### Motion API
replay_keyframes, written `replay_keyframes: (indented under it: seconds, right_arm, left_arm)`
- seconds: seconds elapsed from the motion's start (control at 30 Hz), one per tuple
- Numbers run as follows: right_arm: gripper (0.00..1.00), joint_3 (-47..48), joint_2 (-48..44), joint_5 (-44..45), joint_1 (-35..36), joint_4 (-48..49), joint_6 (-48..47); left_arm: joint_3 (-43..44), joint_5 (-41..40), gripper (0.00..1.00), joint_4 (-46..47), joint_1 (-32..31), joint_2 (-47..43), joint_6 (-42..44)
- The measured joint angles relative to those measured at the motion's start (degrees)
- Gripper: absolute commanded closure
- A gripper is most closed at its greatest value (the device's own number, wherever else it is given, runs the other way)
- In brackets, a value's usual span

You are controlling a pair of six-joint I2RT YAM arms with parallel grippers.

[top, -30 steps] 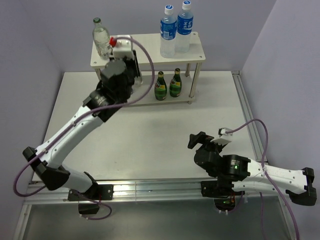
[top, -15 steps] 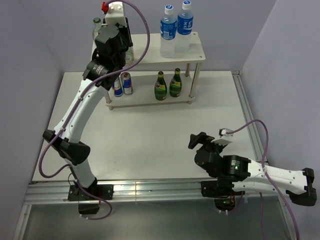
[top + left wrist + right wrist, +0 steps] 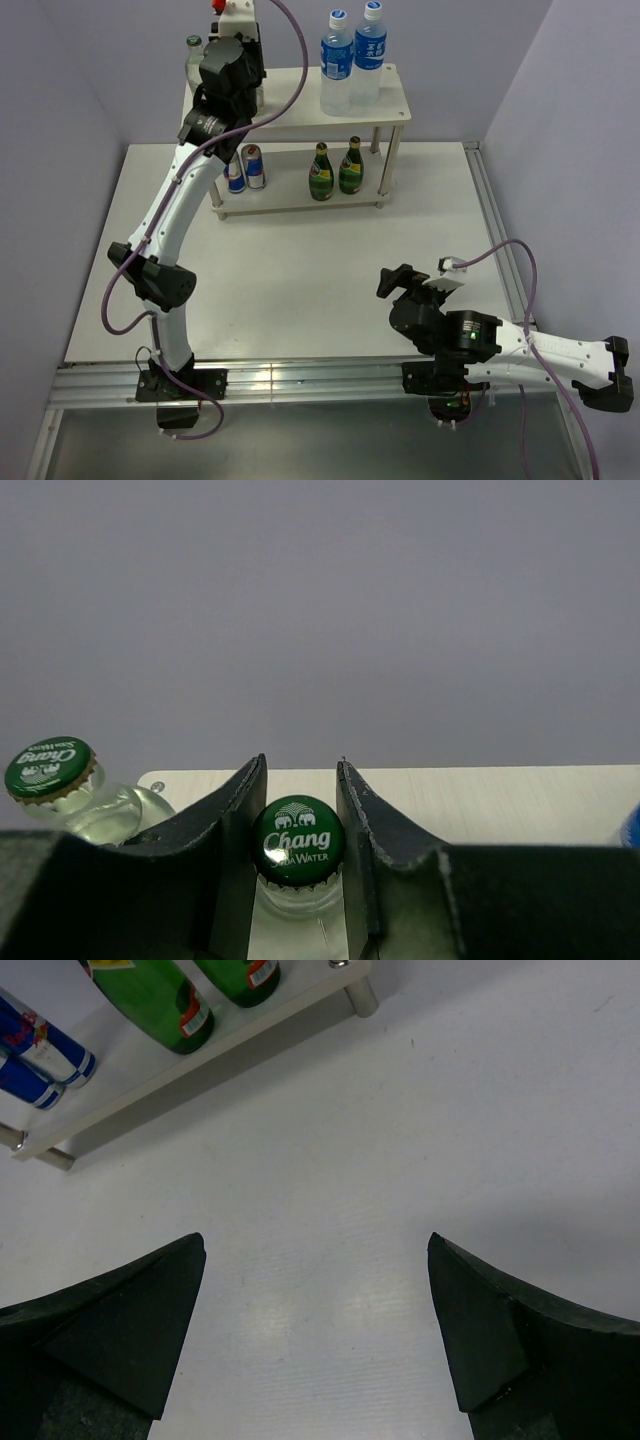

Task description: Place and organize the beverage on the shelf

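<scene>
- The step in hand looks like the set-down of a soda-water bottle [image 3: 297, 842] at the left end of the shelf [image 3: 310, 95], on its top board.
- The left hand [image 3: 300, 780] is closed on that bottle's neck. Its two fingers [image 3: 245, 810] sit tight on either side, just under the green cap.
- A second soda-water bottle [image 3: 48, 770] of the same brand stands just to the left of the held one, apart from it, at the shelf's left edge.
- Whether the held bottle's base already rests on the top board cannot be told; the hand hides it in both views.
- Two blue-labelled water bottles [image 3: 352, 60] stand at the right end of the top board. Two green bottles [image 3: 335, 170] and two cans [image 3: 245, 168] stand on the lower board.
- The right hand [image 3: 315, 1250] hangs wide open and empty over the bare tabletop [image 3: 300, 260], well in front of the shelf.
- The next move probably calls for settling the base flat on the board and then opening the fingers. The hand should lift straight up, since a sideways drift could knock the neighbouring bottle off the left edge.
</scene>
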Motion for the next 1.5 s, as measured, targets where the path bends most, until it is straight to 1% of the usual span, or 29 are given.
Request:
replay_keyframes:
  seconds: [0.13, 0.17, 0.2, 0.23, 0.3, 0.33, 0.4, 0.43, 0.47, 0.53, 0.63, 0.73, 0.97, 1.23, 1.5]
  right_arm:
    - [0.01, 0.0, 0.22, 0.11, 0.0, 0.04, 0.0]
    - [0.01, 0.0, 0.37, 0.2, 0.0, 0.04, 0.0]
    - [0.01, 0.0, 0.5, 0.35, 0.0, 0.04, 0.0]
    - [0.01, 0.0, 0.66, 0.44, 0.0, 0.04, 0.0]
    - [0.01, 0.0, 0.83, 0.55, 0.0, 0.04, 0.02]
    - [0.01, 0.0, 0.85, 0.66, 0.0, 0.04, 0.02]
    - [0.01, 0.0, 0.85, 0.85, 0.0, 0.04, 0.02]
    - [0.01, 0.0, 0.85, 0.85, 0.0, 0.04, 0.04]
    - [0.01, 0.0, 0.85, 0.85, 0.0, 0.04, 0.07]
    - [0.01, -0.02, 0.85, 0.87, 0.0, 0.04, 0.09]
    - [0.01, -0.07, 0.85, 0.87, 0.0, 0.04, 0.2]
    - [0.01, -0.42, 0.85, 0.94, 0.0, 0.07, 0.22]
    - [0.01, -0.76, 0.85, 1.01, 0.0, 0.07, 0.24]
    - [0.0, -0.79, 0.96, 1.07, 0.0, 0.07, 0.24]
    - [0.01, -0.79, 1.73, 1.25, 0.0, 0.07, 0.37]
  left_arm:
    - [0.35, 0.31, 1.0, 0.44, 1.6, 0.39, 0.04]
    - [0.33, 0.31, 0.98, 0.44, 1.97, 0.39, 0.04]
    - [0.13, 0.33, 0.96, 0.61, 2.36, 0.39, 0.02]
    - [-0.2, 0.37, 0.91, 1.09, 2.6, 0.39, -0.11]
    - [-0.92, 0.44, 0.88, 2.51, 2.99, 0.37, -0.2]
    - [-1.2, 0.44, 0.82, 3.13, 3.08, 0.37, -0.2]
    - [-1.62, 0.44, 0.75, 3.89, 3.13, 0.37, -0.17]
    - [-1.73, 0.44, 0.66, 4.11, 3.13, 0.37, -0.17]
    - [-1.84, 0.44, 0.58, 4.33, 3.15, 0.37, -0.17]
    - [-1.95, 0.48, 0.41, 4.74, 3.19, 0.37, -0.09]
    - [-2.05, 0.61, 0.28, 5.38, 3.19, 0.37, -0.15]
    - [-2.23, 0.92, 0.23, 6.05, 3.19, 0.37, -0.24]
    - [-2.84, 1.22, 0.23, 6.19, 3.19, 0.15, -0.42]
    - [-7.34, 1.33, 0.22, 6.56, 2.54, -2.34, -0.83]
    - [-12.28, -0.98, 0.22, 8.41, -1.22, -6.62, 0.13]
